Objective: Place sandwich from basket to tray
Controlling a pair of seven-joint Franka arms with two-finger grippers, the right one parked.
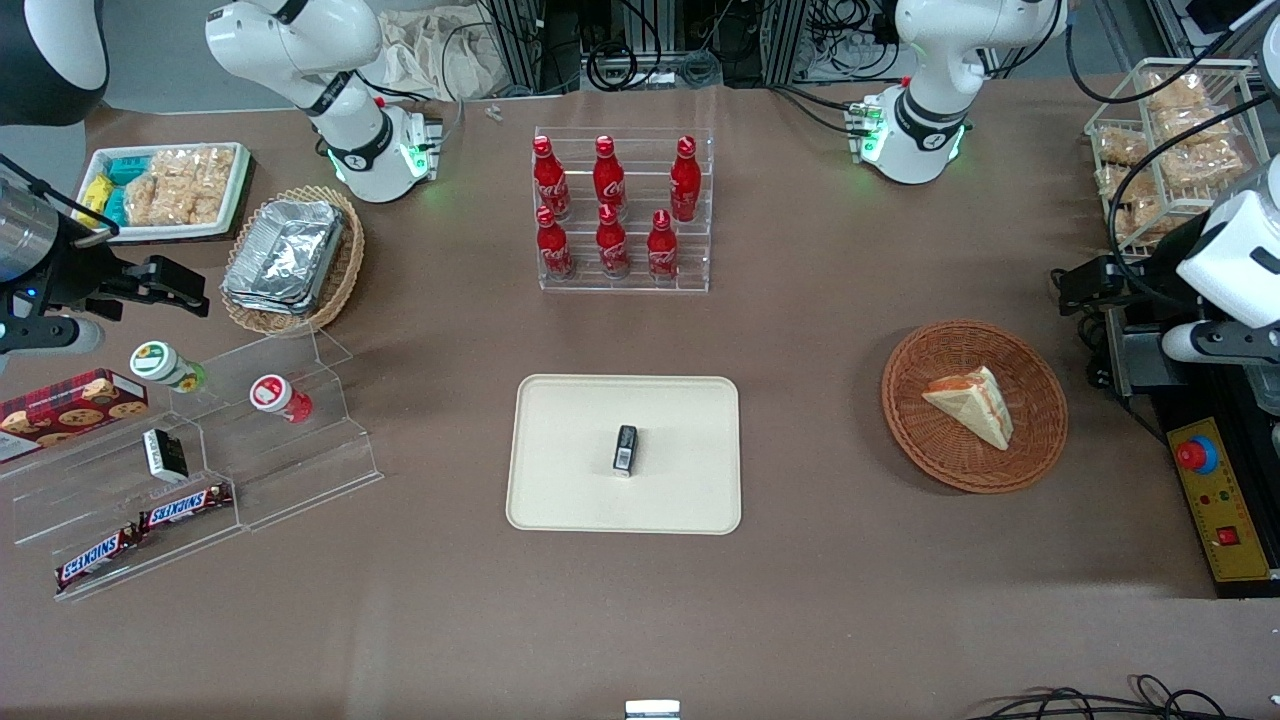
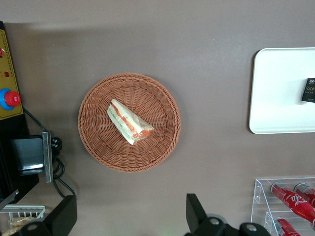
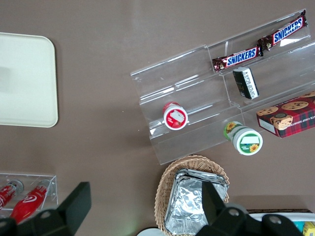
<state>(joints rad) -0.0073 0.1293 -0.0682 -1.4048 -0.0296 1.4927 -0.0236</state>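
Front view shows a brown desk (image 1: 820, 600) carrying all items. Largest of the task items is the tray (image 1: 560, 500), a cream rectangle with rounded corners lying flat near the middle of the desk; a small dark packet (image 1: 625, 449) rests on it near its centre. Farther from the front camera than the tray stands a clear stepped rack (image 1: 624, 210) holding six red bottles. Toward the working arm's end of the desk lies the basket (image 1: 1040, 440), round, shallow and reddish-brown, well apart from the tray. Inside the basket rests the sandwich (image 1: 972, 404), a pale triangular wedge lying flat near the basket's centre. Its long axis runs diagonally across the basket floor; one end points toward the front camera and the working arm's end of the desk, the other end toward the tray. An orange-red filling layer shows along one long edge. In the left wrist view, the jaws (image 2: 130, 214) stand wide open, holding nothing, with both dark fingers (image 2: 196, 212) visible against bare desk. The basket (image 2: 93, 140) and sandwich (image 2: 129, 121) lie clear of the jaws, not touching them; the sandwich sits roughly in line with the gap between the fingers.
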